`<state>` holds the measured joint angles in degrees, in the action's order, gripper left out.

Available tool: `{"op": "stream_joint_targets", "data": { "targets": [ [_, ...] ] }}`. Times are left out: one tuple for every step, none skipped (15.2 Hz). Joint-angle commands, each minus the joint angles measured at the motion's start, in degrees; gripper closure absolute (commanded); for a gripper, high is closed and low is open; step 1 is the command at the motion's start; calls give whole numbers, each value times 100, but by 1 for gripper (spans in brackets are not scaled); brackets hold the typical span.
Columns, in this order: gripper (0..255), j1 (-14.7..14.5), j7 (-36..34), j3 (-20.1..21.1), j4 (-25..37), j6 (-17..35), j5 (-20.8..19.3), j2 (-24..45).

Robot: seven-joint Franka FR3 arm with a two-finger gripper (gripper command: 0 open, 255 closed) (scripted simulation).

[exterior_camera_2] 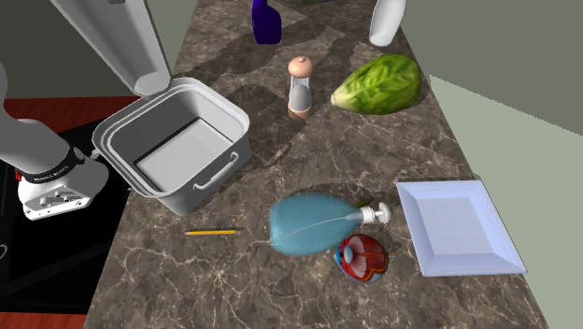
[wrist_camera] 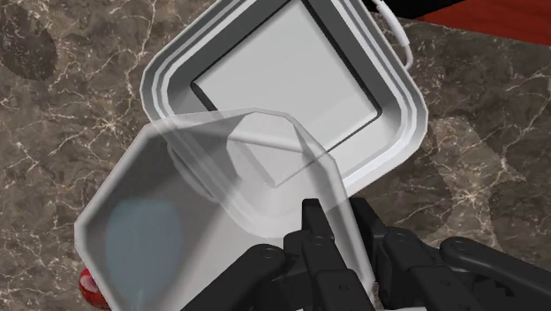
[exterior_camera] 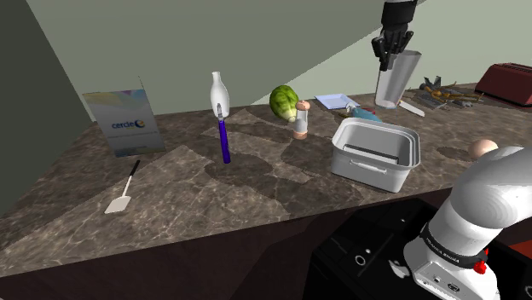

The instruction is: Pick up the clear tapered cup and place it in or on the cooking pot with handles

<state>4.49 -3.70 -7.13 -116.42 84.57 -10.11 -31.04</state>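
Clear tapered cup (exterior_camera: 397,78) | pinched by its wall between the black fingers (wrist_camera: 311,234), held high over the dark marble surface (exterior_camera: 256,187) | step: carrying, it seems | next: to be centred over the grey square pot with handles (wrist_camera: 402,97), lowered, then let go.

Cup (wrist_camera: 221,190) clear, glossy; counter (exterior_camera: 256,192) dark veined marble.
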Motion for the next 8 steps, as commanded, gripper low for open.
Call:
{"op": "stream_joint_targets", "data": {
  "targets": [
    [255,-21,-128,108,-187,-58,30,-224],
    [255,-19,-137,105,-286,14,27,-250],
    [255,-18,-147,101,-384,86,24,-276],
    [255,-16,-156,97,-481,158,20,-300],
    [255,-15,-165,93,-576,230,17,-323],
    [255,-14,-174,89,-671,302,13,-345],
    [255,-13,-184,84,-764,374,9,-366],
    [255,-12,-193,80,-856,446,5,-385]
  ]
}}
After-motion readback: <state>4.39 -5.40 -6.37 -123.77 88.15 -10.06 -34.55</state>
